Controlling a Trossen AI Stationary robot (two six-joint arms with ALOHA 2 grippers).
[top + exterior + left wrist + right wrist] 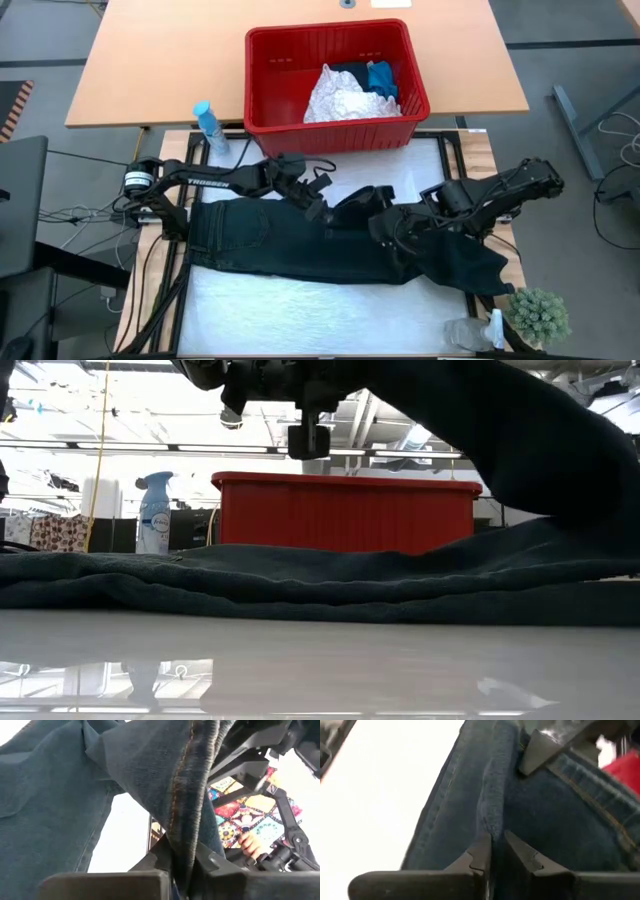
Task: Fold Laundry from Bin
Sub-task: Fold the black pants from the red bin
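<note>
A pair of dark jeans (260,235) lies spread across the white table top, and its right part is partly raised and lies under my right arm. My left gripper (325,208) comes from the table's left to the middle of the jeans and is shut on a stitched fold (184,855). My right gripper (385,228) meets the same raised part from the right, with denim between its fingers (495,847). The red bin (265,80) stands at the far edge. Inside it are a white crinkled cloth (340,100), a small blue one (382,78) and something black. My left gripper pinches a fold of the jeans along an orange-stitched seam (181,815) between its two fingers. It comes nearly level from the table's left. The fold stands up out of the fingers, lifted off the table, while the jeans' left part lies flat (230,225). My right gripper has a narrow fold of denim (492,825) between its two fingers, which stand only slightly apart. It slants down from the table's right. The cloth beyond it hangs down beneath the arm (540,440), and the rest lies on the table (300,585).
A blue spray bottle (210,125) stands left of the bin. A small green plant (537,315) and a clear bottle (470,332) sit at the near right corner. Bare white table shows along the near edge (300,310).
</note>
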